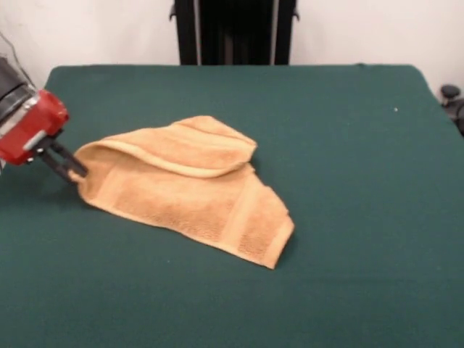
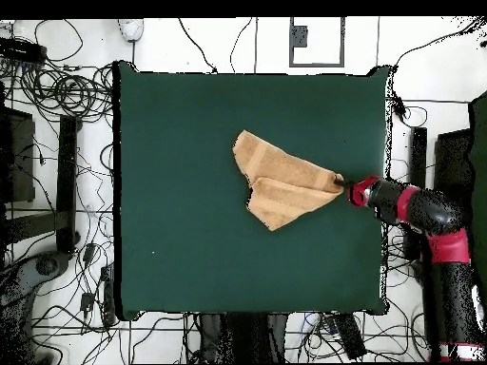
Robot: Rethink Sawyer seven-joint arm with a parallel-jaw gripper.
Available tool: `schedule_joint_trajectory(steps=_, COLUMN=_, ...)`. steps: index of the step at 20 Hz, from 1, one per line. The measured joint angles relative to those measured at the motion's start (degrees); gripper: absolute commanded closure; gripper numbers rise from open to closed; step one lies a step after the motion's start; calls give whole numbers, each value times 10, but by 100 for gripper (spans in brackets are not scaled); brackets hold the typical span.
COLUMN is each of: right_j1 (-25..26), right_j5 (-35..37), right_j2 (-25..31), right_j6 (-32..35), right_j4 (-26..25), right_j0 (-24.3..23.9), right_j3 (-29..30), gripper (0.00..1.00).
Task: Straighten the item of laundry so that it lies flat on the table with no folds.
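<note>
Tan terry-cloth towel (image 1: 190, 187), folded over itself on the dark green felt surface (image 1: 348, 159), has its 9 o'clock corner pinched in the red-and-black claw (image 1: 75, 172).

table (image 1: 362, 217): dark green | on it: folded tan towel (image 1: 196, 196)

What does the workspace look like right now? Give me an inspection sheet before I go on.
Surface: dark green table, no damage seen.
Job's things: tan towel lies crumpled, one flap folded over the rest; not flat yet.
Clutter: nothing seen on the table besides the towel.
Grippers: tool sits at the towel's corner in the front view and grips the cloth. The red and black arm reaches in from the table's side.
Cables: many loose cables on the floor around the table, none on it.
Surroundings: white wall behind in the front view, black stand at the table's far edge.
</note>
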Motion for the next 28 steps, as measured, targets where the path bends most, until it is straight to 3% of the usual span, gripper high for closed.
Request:
schedule_joint_trajectory(steps=13, right_j1=-3, right_j5=172, right_j2=3, right_j6=-148, right_j4=21, right_j0=97, right_j3=-255, gripper=100)
schedule_joint_trajectory(steps=17, right_j1=-2, right_j5=197, right_j2=7, right_j6=-168, right_j4=33, right_j0=113, right_j3=-299, gripper=100)
schedule_joint_trajectory(steps=22, right_j1=-7, right_j5=208, right_j2=12, right_j6=-169, right_j4=84, right_j0=117, right_j3=-315, gripper=100)
schedule_joint_trajectory(steps=28, right_j1=-54, right_j5=160, right_j2=11, right_j6=-169, right_j4=107, right_j0=90, right_j3=-247, gripper=100)
